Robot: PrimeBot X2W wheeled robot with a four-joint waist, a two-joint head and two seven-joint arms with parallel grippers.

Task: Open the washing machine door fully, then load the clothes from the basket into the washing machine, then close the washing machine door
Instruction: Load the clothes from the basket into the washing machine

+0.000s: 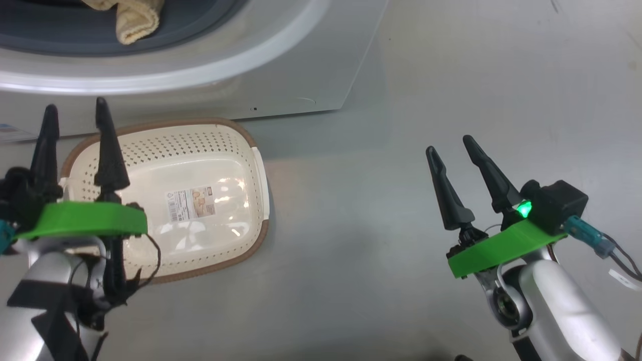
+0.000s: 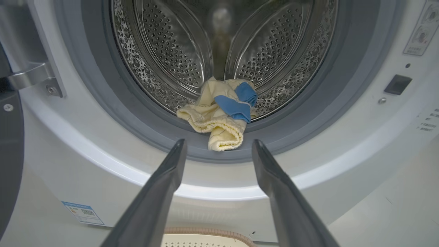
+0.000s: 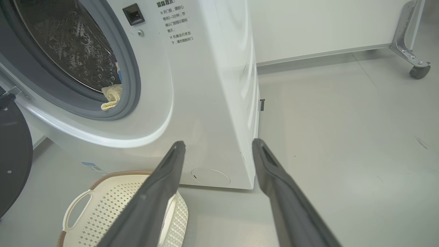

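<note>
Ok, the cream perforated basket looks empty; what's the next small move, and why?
Probably ease the open left tool forward to nudge the pale yellow cloth garments deeper into the perforated steel drum: one cuff droops over the grey rubber gasket, where the glossy black round door might pinch it.

The drum (image 2: 164,51) gleamed: perforated steel, mirror-bright. Around it the gasket (image 2: 99,103) read as matt grey rubber. At six o'clock on its lip lay the clothes (image 2: 212,120), soft pale-yellow cloth, ribbed at the hem, with one smoother blue piece. The washer (image 3: 212,103) showed smooth white panels with a soft sheen. At nine o'clock the hinge (image 2: 31,77) was bare brushed metal and the door (image 3: 10,154) smooth black. The basket (image 1: 210,145) was glossy cream plastic, holed, with a paper-looking sticker (image 1: 190,203). The floor (image 1: 451,125) looked smooth, grey and faintly shiny. The left gripper (image 1: 76,104) had matt dark plastic fingers.
</note>
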